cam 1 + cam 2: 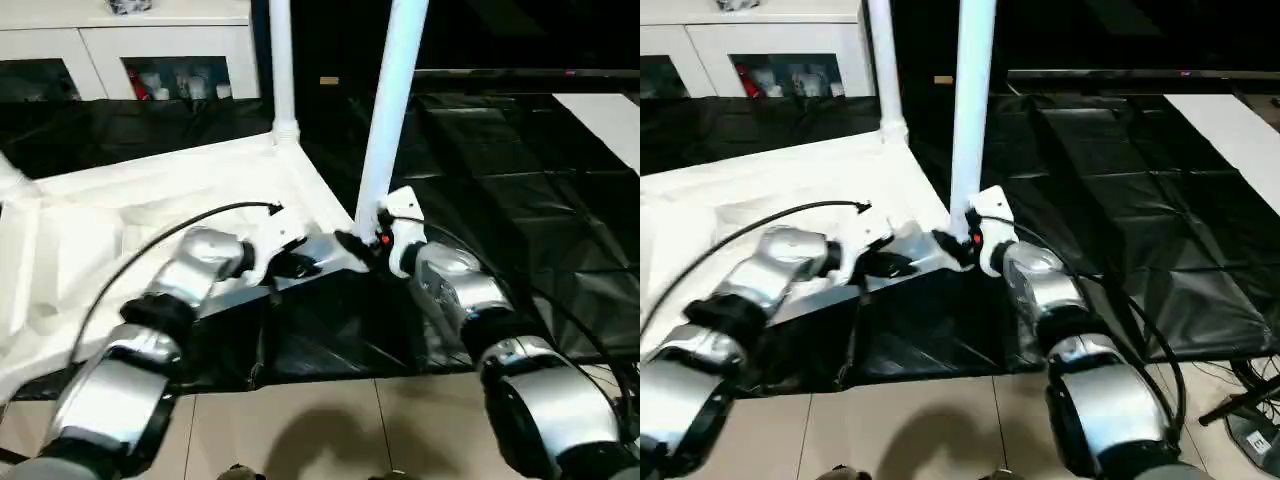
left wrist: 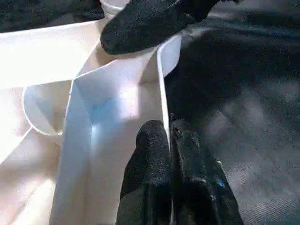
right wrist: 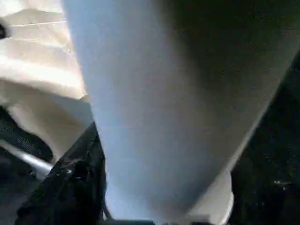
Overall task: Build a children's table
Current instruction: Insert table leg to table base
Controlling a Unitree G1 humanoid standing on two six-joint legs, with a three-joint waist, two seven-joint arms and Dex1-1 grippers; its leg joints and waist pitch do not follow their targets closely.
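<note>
The white tabletop (image 1: 150, 200) lies upside down on a black sheet, its raised rim facing up. Three white tube legs stand upright in its corner sockets, one at the far left corner, one at the far right corner (image 1: 283, 70) and one at the near right corner (image 1: 392, 110). My left gripper (image 2: 168, 133) is shut on the thin rim wall (image 2: 164, 79) close to that near corner. My right gripper (image 1: 375, 238) sits low at the base of the near leg (image 3: 154, 93), which rises right in front of its camera. Whether it clasps the leg is hidden.
Black plastic sheeting (image 1: 500, 180) covers the work table around and to the right. White cabinets (image 1: 150, 50) stand at the back left and a flat white board (image 1: 610, 120) lies at the far right. Beige tiles (image 1: 300, 430) run along the near edge. A stand's foot (image 1: 1240, 410) shows at the lower right.
</note>
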